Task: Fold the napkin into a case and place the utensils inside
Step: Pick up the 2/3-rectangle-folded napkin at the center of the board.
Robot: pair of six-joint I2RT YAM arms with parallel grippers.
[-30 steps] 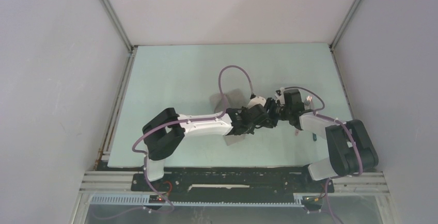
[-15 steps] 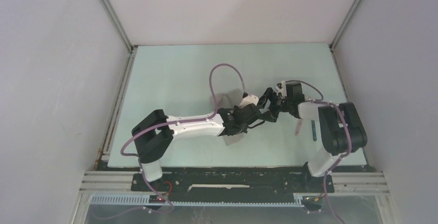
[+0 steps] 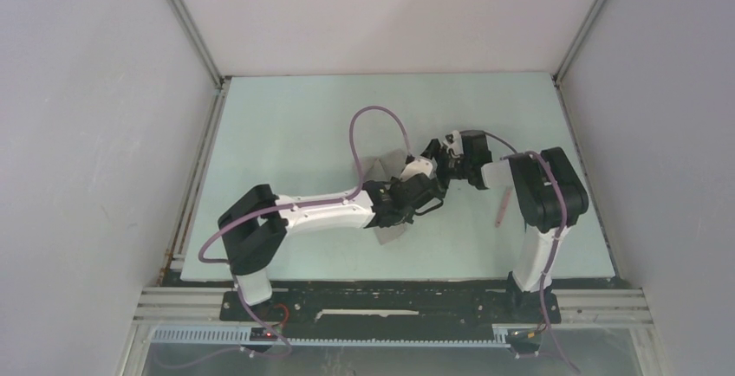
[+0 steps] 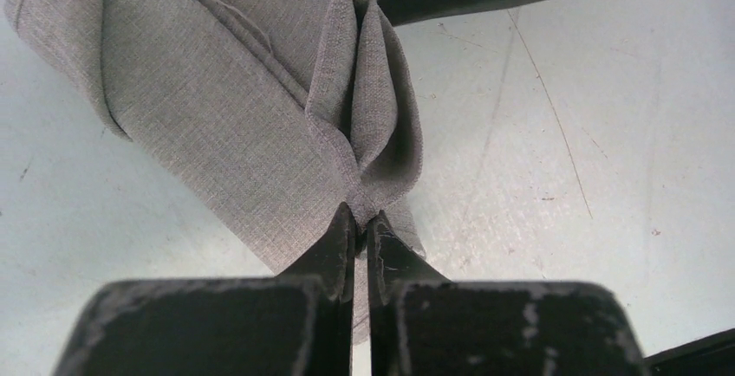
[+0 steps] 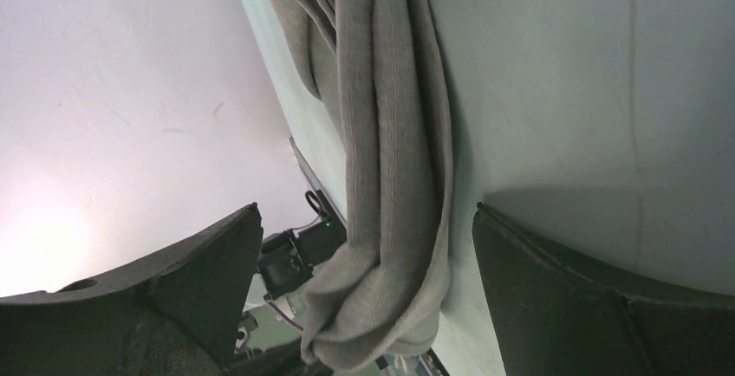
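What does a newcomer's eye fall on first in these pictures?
The grey napkin is bunched into folds at mid-table, with the left gripper shut on its edge. The right gripper stands open, the cloth between its fingers. A pink-handled utensil lies apart, to the right.

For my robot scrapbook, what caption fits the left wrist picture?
Left fingers pinched shut on a bunched fold of the grey napkin, pale table behind.

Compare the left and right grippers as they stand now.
The left gripper is shut, its jaws pinching a fold of the napkin. The right gripper is open wide and grips nothing. The left gripper's jaws meet on the napkin's edge, while the right gripper's jaws stand either side of the bunched napkin, not clamped on it. Both are black and work at the same napkin.
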